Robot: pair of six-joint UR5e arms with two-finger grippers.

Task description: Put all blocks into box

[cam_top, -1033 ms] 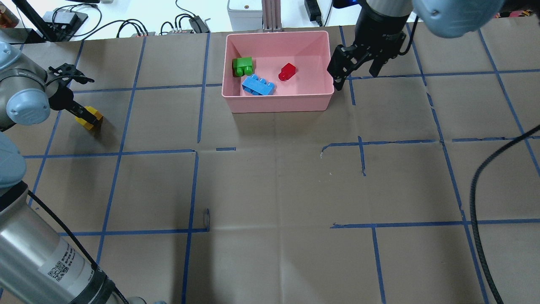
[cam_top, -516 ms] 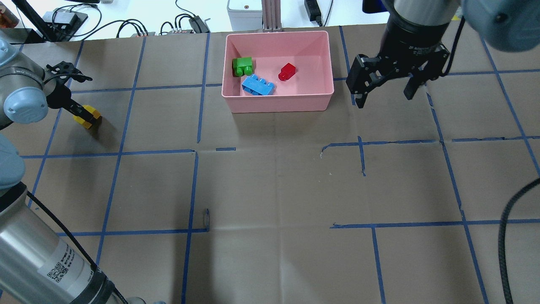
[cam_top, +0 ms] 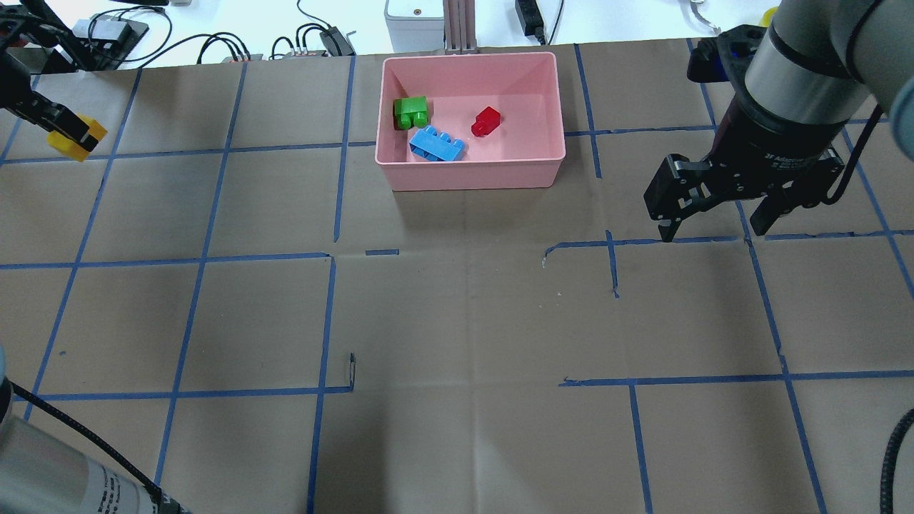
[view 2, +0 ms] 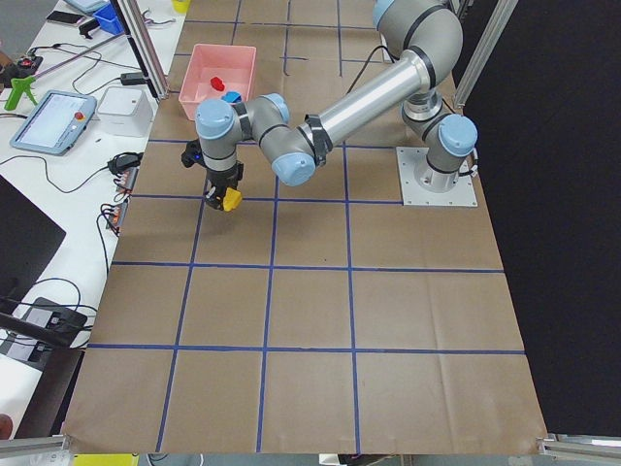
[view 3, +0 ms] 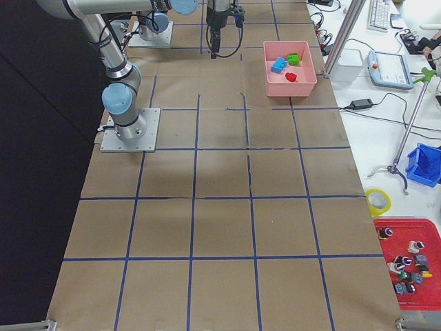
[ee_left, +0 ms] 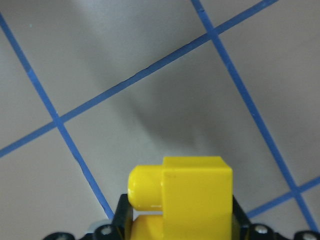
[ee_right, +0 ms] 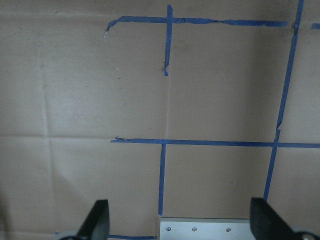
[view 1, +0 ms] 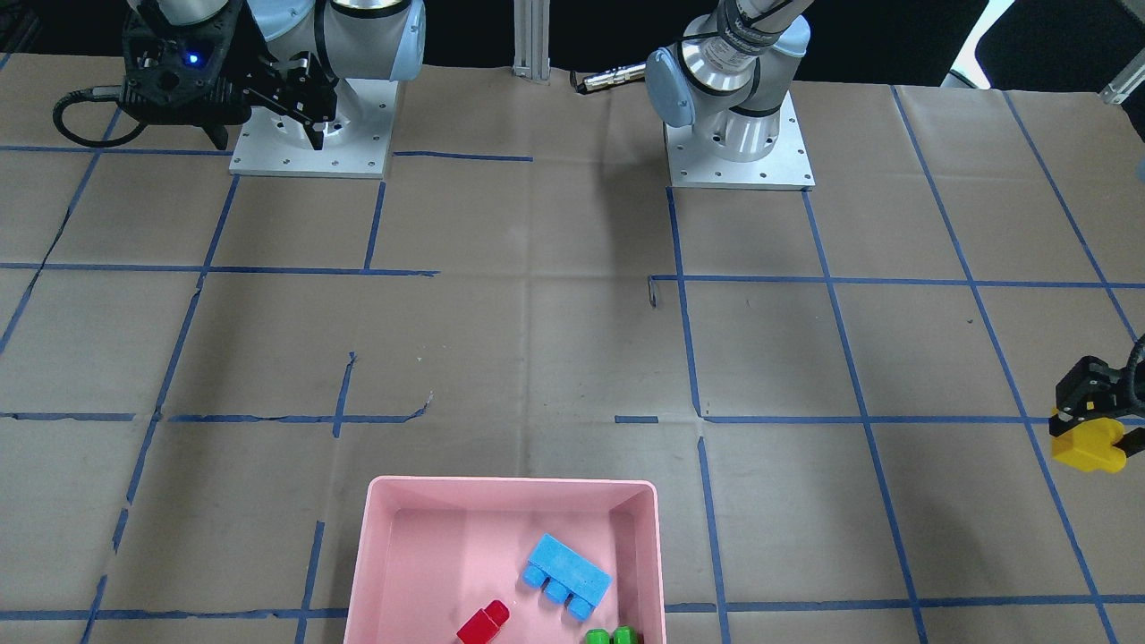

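The pink box [cam_top: 471, 175] stands at the table's far middle; it also shows in the front view [view 1: 376, 555]. Inside lie the green block [cam_top: 411, 112], the light-blue block [cam_top: 436, 145] and the red block [cam_top: 486, 121]. My left gripper [cam_top: 63, 128] is shut on the yellow block [cam_top: 71, 139] and holds it above the table at the far left. The block fills the bottom of the left wrist view [ee_left: 192, 197]. My right gripper [cam_top: 714, 228] is open and empty, well right of the box and high over the table.
Blue tape lines grid the brown paper table [cam_top: 457, 321]. Cables and small devices [cam_top: 214, 43] lie beyond the far edge. The right arm's base plate [ee_right: 235, 227] shows in the right wrist view. A black cable [cam_top: 889, 457] hangs at the right.
My left gripper has lifted the yellow block off the table and carried it up and to the left. My right gripper has moved away from the box, toward the robot and to the right, still open.
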